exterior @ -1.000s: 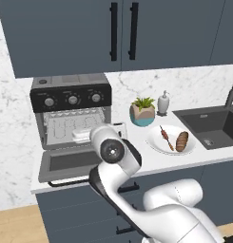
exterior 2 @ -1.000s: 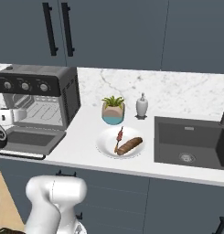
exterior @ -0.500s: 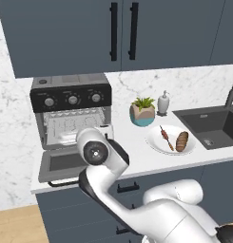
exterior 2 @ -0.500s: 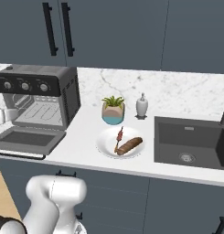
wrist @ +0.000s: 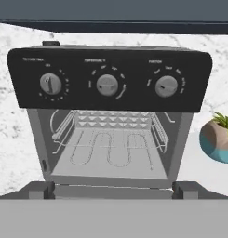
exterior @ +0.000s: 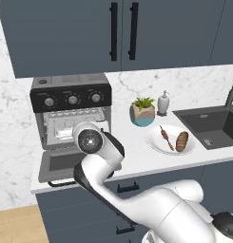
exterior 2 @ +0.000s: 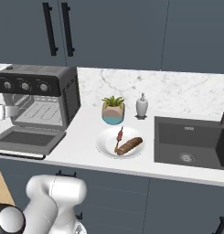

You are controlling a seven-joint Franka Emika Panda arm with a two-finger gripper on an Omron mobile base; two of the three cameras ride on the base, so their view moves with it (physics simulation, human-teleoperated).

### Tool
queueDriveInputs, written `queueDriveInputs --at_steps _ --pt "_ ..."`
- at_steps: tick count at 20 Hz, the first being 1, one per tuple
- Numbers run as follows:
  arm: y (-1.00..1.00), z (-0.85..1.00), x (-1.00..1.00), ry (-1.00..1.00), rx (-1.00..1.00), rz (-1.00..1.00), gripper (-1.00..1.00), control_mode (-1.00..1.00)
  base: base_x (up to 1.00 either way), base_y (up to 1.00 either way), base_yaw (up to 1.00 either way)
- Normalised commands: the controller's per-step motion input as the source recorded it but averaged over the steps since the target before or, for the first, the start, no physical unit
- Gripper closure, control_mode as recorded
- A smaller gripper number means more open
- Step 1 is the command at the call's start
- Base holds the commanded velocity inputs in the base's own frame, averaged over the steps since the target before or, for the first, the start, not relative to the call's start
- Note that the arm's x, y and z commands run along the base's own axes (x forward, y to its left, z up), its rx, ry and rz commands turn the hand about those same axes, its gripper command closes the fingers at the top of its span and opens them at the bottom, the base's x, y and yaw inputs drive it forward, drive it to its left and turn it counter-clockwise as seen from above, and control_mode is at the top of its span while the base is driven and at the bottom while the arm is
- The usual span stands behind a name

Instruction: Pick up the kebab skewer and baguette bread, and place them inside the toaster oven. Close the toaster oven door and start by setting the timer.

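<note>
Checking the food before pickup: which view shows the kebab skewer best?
The right base view: the kebab skewer lies unobstructed on the white plate beside the baguette bread. The left base view shows it smaller and farther off.

Matt black toaster oven point(wrist: 110, 74), wire metal rack point(wrist: 108, 139); veined, seemingly polished marble wall point(exterior 2: 81, 151).

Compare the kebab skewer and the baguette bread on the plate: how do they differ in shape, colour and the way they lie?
The kebab skewer is a thin stick threaded with small reddish-brown chunks; the baguette bread is a thick, oblong golden-brown loaf. In the right base view the skewer runs nearly straight away from the camera, while the baguette lies on a diagonal. The skewer sits nearer the plant pot; the baguette nearer the counter edge. Both rest on the same white plate, outside the toaster oven.
</note>
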Motion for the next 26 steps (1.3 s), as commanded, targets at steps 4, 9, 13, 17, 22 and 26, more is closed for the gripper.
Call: queueDriveInputs --at_steps 4,9,13,17,22,26 --pt "-0.03 -0.11 0.42 0.0 0.05 0.01 -1.0 -1.0 0.0 0.0 0.0" --pt "0.0 -0.38 0.34 0.0 0.01 0.02 -1.0 -1.0 0.0 0.0 0.0" --pt "-0.02 -0.41 0.37 0.0 0.0 0.01 -1.0 -1.0 0.0 0.0 0.0" --pt "-0.21 -0.07 0.54 0.0 0.03 0.0 -1.0 -1.0 0.0 0.0 0.0" --pt "-0.12 0.0 0.52 0.0 0.02 0.0 -1.0 -1.0 0.0 0.0 0.0" --pt "0.0 0.0 0.39 0.0 0.0 0.0 -1.0 -1.0 0.0 0.0 0.0"
